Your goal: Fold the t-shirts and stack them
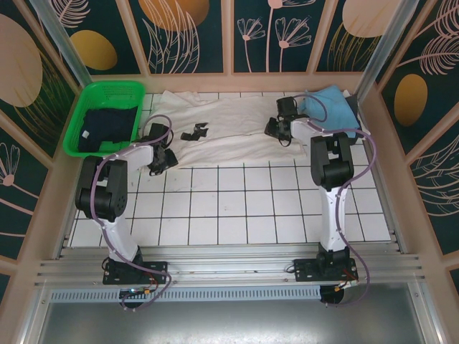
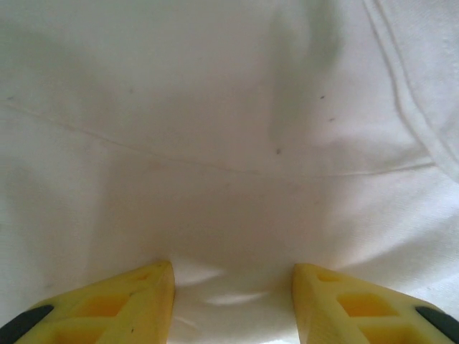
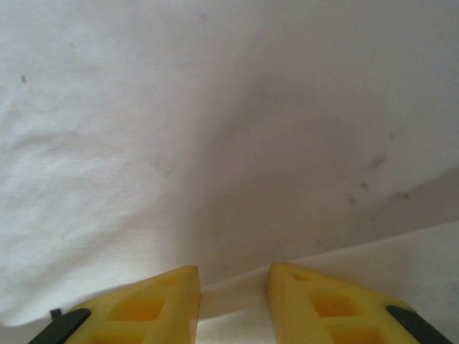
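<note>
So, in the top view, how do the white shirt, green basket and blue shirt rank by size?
1. White shirt: largest.
2. Green basket.
3. Blue shirt: smallest, though its left edge is partly covered.

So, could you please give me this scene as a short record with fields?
white shirt: spread across the back of the table
light blue shirt: compact pile, back right corner
navy shirt: inside the green basket, back left
left gripper: open, at the white shirt's near-left edge
right gripper: open, over the white shirt's right part
small black item: lying on the white shirt; cannot tell what it is
</note>
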